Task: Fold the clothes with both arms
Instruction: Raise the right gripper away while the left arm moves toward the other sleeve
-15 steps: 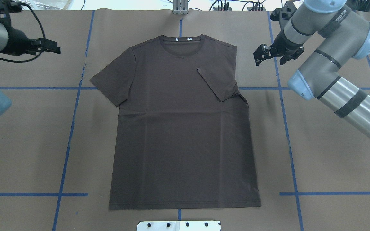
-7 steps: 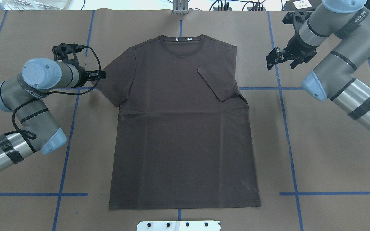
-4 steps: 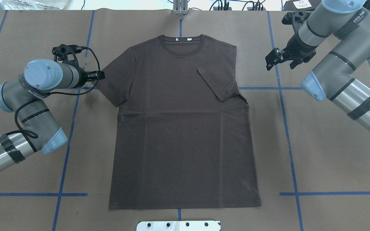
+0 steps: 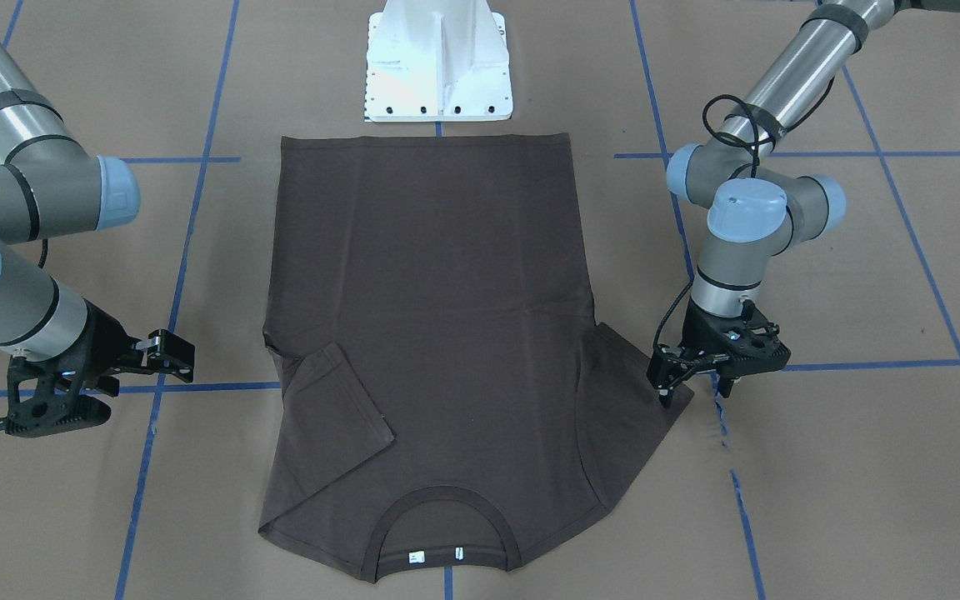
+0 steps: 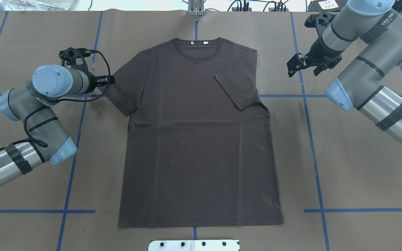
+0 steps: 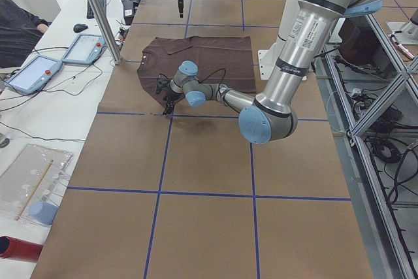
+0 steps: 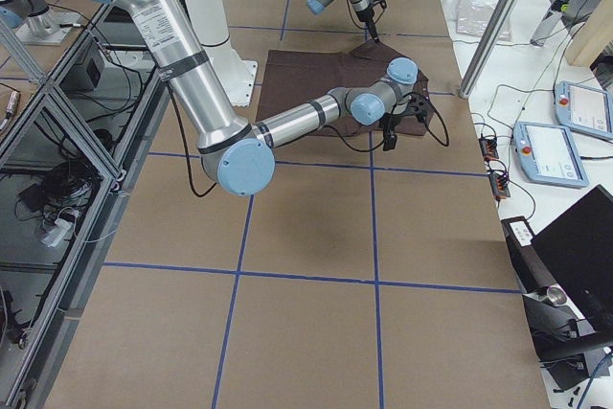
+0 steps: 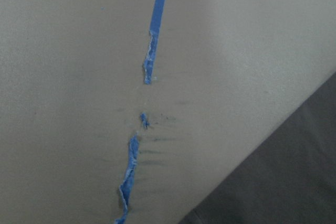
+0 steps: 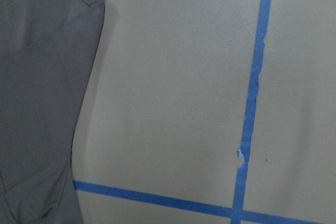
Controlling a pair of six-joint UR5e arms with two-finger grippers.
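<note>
Dark brown T-shirt (image 5: 197,139) lies flat mid-tabletop (image 5: 361,174), hem toward my base's edge, collar (image 5: 197,52) toward the far edge, white neck tags (image 5: 198,43) showing. Its right sleeve (image 5: 234,92) is folded in over the chest; the left sleeve (image 5: 124,90) lies spread. My left jaws stand wide at that sleeve's tip. My right jaws, also wide, hang apart from the shirt, toward the right edge.

In the overhead view, bare paper (image 5: 361,181) lies open across the lower left and lower right. The shirt (image 5: 201,146) fills the centre, and the base (image 5: 194,245) sits just below its hem. The left arm (image 5: 52,82) bars the middle left, the right arm (image 5: 391,113) the upper right.
</note>
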